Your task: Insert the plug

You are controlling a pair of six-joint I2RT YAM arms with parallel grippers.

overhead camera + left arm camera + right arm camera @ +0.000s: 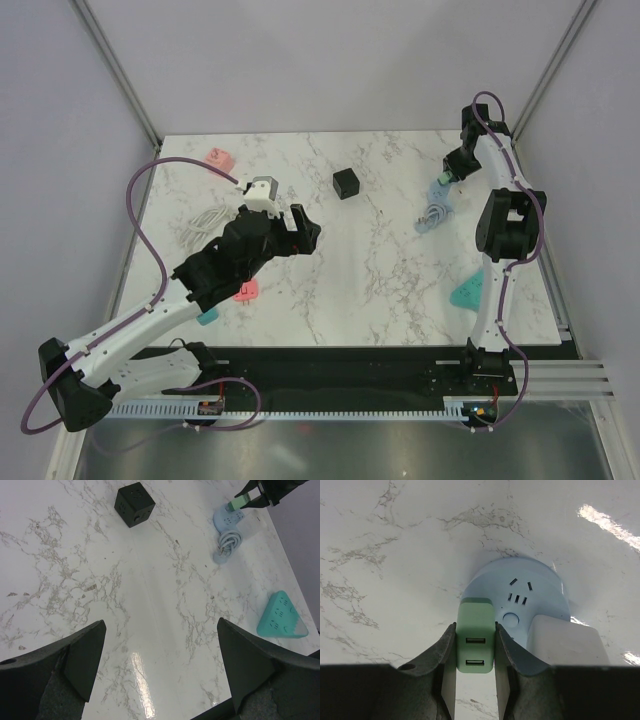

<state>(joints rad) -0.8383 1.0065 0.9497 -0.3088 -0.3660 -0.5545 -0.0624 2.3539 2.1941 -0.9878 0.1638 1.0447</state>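
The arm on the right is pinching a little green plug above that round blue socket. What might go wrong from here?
1. The green plug in the right gripper sits toward the edge of the blue socket, off its slots, so it may miss them.
2. The white block close beside it might get bumped.
3. Nothing steadies the socket: the left gripper is open and far off, so pressing might push it along.
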